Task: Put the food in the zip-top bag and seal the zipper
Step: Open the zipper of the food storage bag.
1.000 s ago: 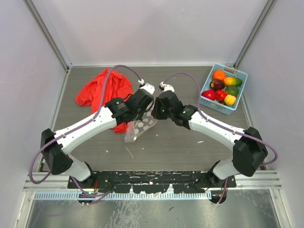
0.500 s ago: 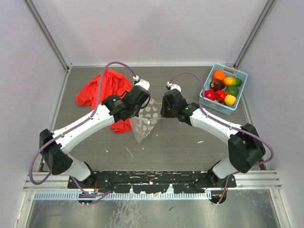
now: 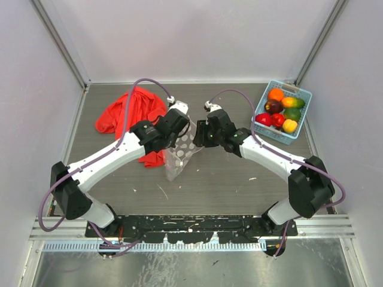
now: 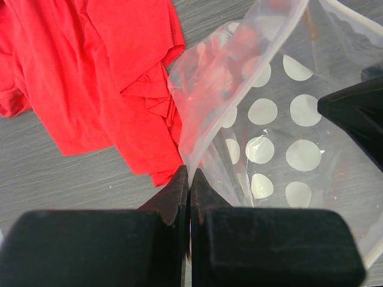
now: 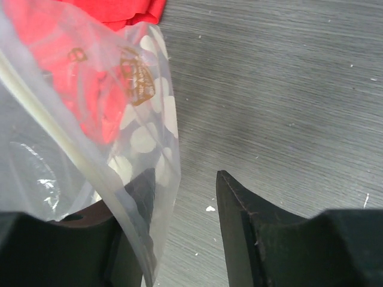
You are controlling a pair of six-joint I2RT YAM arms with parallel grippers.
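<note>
The clear dotted zip-top bag (image 3: 181,154) hangs between my two grippers over the middle of the table. My left gripper (image 3: 183,130) is shut on its upper edge; in the left wrist view the jaws (image 4: 190,176) pinch the film and the bag (image 4: 281,137) spreads to the right. My right gripper (image 3: 197,134) is open beside the bag. In the right wrist view (image 5: 185,200) its left finger shows behind the bag film (image 5: 143,137), and the whitish zipper strip (image 5: 57,122) runs diagonally. The food (image 3: 278,109) lies in the blue basket at the back right.
A red cloth (image 3: 128,113) lies crumpled at the back left, just behind the bag, and also shows in the left wrist view (image 4: 102,78). The light blue basket (image 3: 299,91) stands in the back right corner. Grey walls enclose the table.
The bag has been held at about the same height by my left gripper. My right gripper has opened wider, close to the bag's edge.
</note>
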